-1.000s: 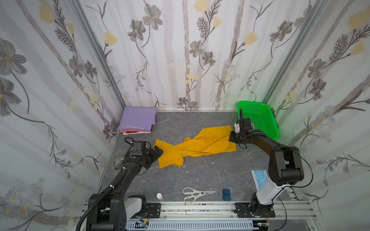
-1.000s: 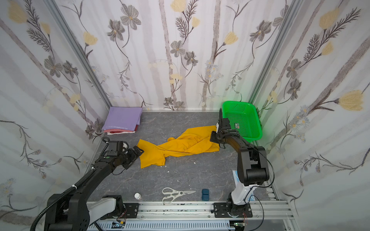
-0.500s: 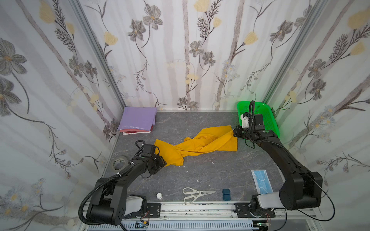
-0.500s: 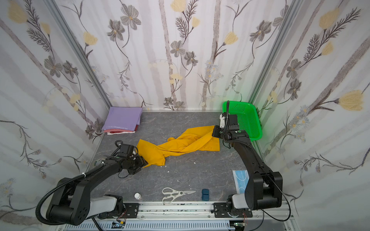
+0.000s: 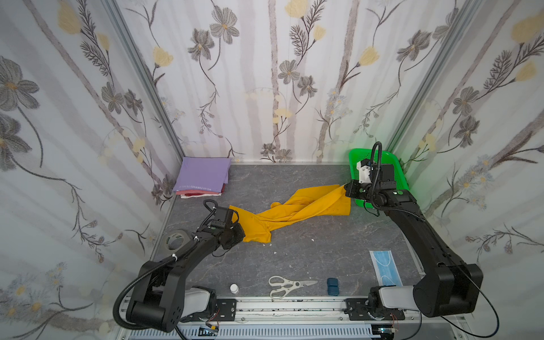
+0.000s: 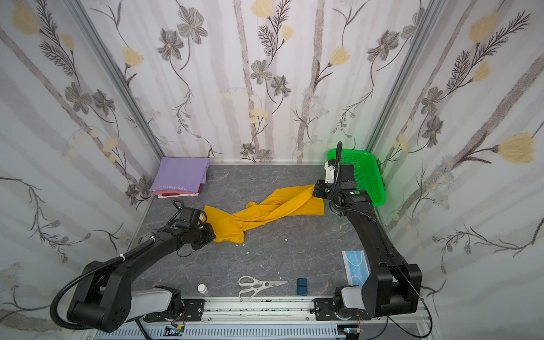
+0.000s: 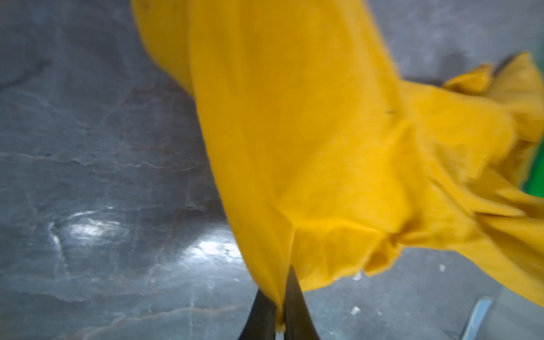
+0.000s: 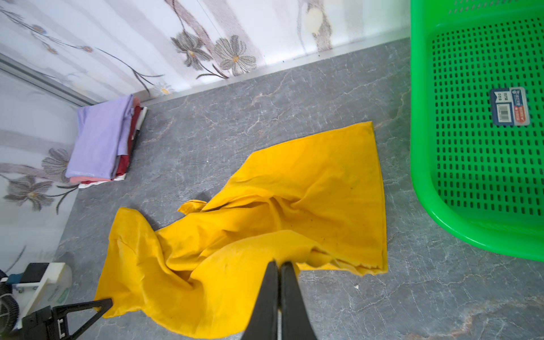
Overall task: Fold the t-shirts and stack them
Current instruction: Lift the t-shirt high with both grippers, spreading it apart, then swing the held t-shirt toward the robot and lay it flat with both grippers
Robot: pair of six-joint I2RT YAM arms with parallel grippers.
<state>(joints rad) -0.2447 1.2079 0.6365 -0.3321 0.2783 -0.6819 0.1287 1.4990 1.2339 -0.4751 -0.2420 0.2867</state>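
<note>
The yellow t-shirt [image 5: 294, 210] stretches away from the green basket [image 8: 419, 147], left gripper [image 7: 279, 300] and right gripper [image 8: 278, 275] each clenching 1 end, its neckline lost in twists.

walls: floral wallpaper [image 5: 265, 88], three sides | floor: grey marbled slab [image 5: 309, 259] | front: metal rail [image 5: 294, 307] | light: pale glare on slab

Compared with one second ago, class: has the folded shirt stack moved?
No. The folded shirt stack lies tight in the same back wall corner as before.
</note>
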